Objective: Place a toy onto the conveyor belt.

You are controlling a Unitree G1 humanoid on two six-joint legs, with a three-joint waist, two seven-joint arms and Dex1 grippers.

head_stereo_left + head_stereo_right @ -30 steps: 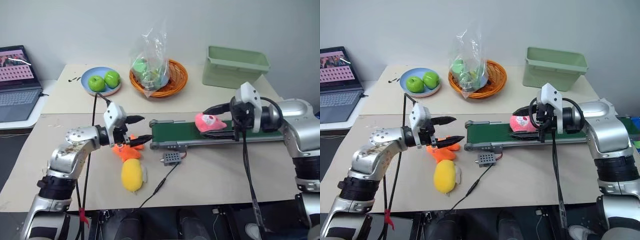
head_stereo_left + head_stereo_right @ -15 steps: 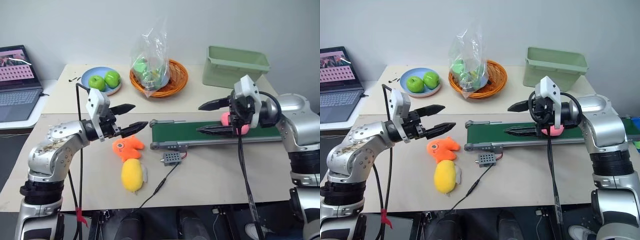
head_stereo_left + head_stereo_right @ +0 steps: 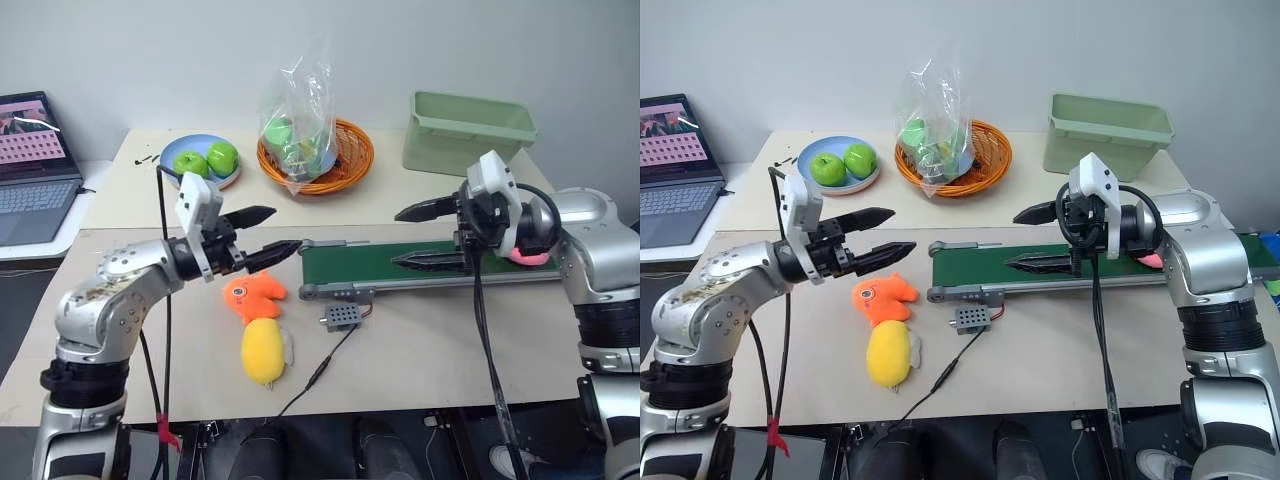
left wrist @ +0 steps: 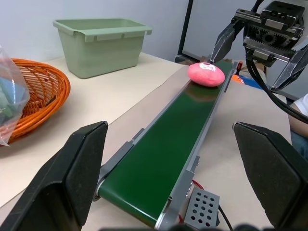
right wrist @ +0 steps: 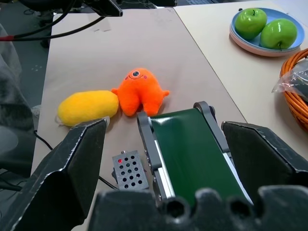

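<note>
The pink toy [image 4: 206,74] lies on the dark green conveyor belt [image 3: 365,264] toward its right end. In the head views the toy [image 3: 528,256] peeks out behind my right wrist. My right gripper [image 3: 396,238] hovers well above the belt's middle, pointing left, open and empty, with the toy behind its fingers. My left gripper [image 3: 286,228] hangs open and empty off the belt's left end, above the table and pointing along the belt.
An orange plush fish [image 3: 255,295] and a yellow oval plush [image 3: 263,350] lie below my left gripper. The grey control box [image 3: 342,317] sits in front of the belt. A plate of green apples [image 3: 205,162], an orange basket [image 3: 345,160], a green bin [image 3: 468,130] and a laptop [image 3: 35,165] stand behind.
My right gripper stayed open while the pink toy travelled right along the belt, behind the gripper. My left gripper rose from the orange fish.
</note>
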